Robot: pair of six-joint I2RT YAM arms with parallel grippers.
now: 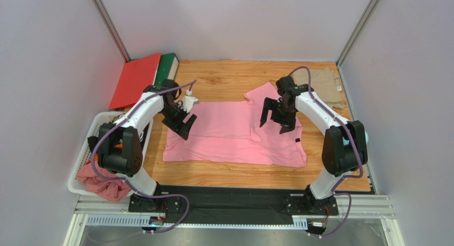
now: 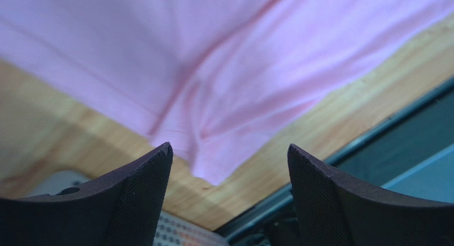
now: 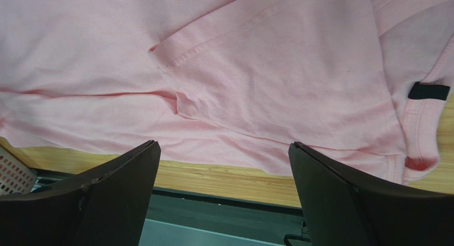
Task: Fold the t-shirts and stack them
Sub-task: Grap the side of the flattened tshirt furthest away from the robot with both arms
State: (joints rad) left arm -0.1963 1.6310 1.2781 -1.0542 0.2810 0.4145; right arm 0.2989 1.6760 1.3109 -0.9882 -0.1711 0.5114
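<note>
Left gripper (image 2: 229,150) is seen spread wide, holding nothing. Right gripper (image 3: 224,145) is likewise spread wide and holds nothing. Pink t-shirt (image 1: 229,134) is laid flat mid-table (image 1: 224,75), with one sleeve folded over the body and the dark neck label (image 3: 429,91) at its right end. Left gripper is held over its left edge, right gripper over its right part. Khaki t-shirt (image 1: 319,86) is folded flat in the far right corner, apart from the pink one. White basket (image 1: 84,153) with reddish cloth (image 1: 104,185) is set at the left. Red binder (image 1: 136,81) and green binder (image 1: 168,67) are leaned far left.
</note>
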